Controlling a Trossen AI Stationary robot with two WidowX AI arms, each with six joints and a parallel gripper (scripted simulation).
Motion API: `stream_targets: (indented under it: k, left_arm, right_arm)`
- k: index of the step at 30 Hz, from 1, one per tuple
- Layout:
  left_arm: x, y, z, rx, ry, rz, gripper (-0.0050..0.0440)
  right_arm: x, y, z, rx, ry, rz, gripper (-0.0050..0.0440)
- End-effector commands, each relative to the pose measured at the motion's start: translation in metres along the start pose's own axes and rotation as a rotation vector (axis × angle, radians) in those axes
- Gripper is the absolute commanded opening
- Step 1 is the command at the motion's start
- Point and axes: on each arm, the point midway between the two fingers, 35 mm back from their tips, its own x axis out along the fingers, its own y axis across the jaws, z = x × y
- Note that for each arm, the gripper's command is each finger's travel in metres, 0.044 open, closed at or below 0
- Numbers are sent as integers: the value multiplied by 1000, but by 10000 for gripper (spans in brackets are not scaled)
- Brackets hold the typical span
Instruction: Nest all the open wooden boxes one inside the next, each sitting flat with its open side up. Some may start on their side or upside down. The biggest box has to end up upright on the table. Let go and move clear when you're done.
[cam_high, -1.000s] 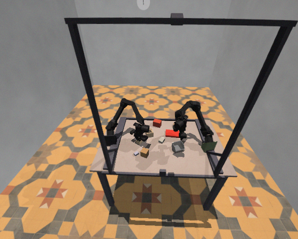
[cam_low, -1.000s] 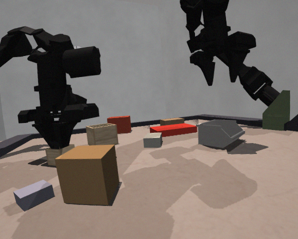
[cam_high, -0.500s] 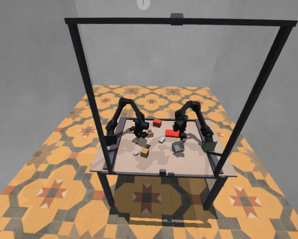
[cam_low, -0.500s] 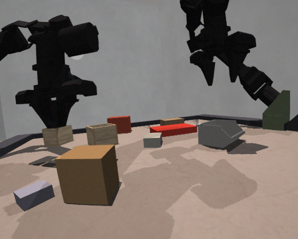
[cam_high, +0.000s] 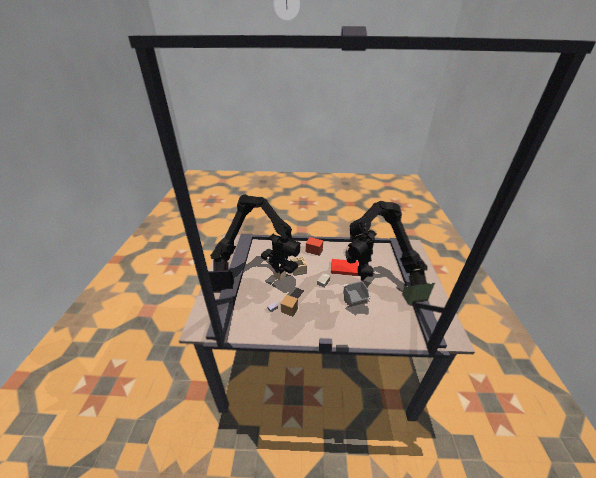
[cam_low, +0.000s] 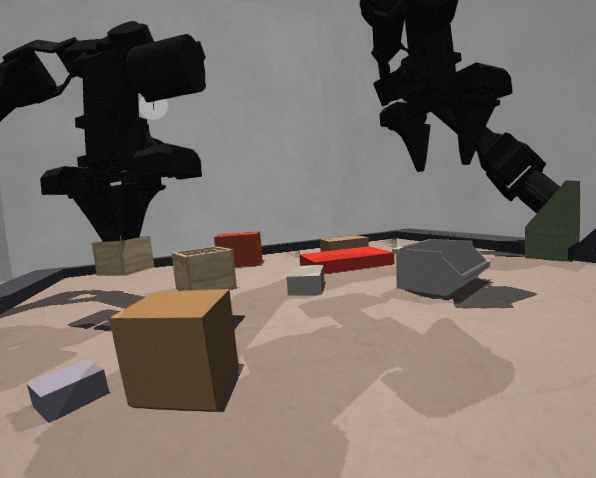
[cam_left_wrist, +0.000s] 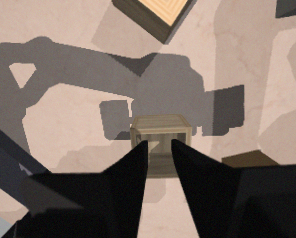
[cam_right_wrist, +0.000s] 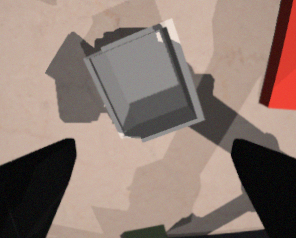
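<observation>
Exterior view: the left gripper has its narrowly parted fingertips inside a small, pale wooden open box, bearing it above the tabletop. Just to its right stands a pale wood-grained box with a patterned rim; the two are apart, not nested. A brown block-like piece lies farther off, partly hidden behind a flat bright-red block.

The right gripper is spread wide with nothing between its fingers, above the table. Near it, on the right, a grey open container with sloped walls sits tilted. On the near left are an orange-brown cube and a small lavender block. A small whitish block lies mid-table; a darker red box stands at the far side.
</observation>
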Motion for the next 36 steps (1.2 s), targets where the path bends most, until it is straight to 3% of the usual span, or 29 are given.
stream_targets:
  k: [1,18,36]
  left_arm:
    - [-10,-9,21,-12,-5,-17,178]
    - [-28,-17,85,-12,-5,-15,178]
    - [-42,-8,147,-13,-9,-6,178]
  right_arm:
    - [-3,-1,2,10,-8,10,400]
    - [-3,-1,2,10,-8,10,400]
    - [-3,-1,2,10,-8,10,400]
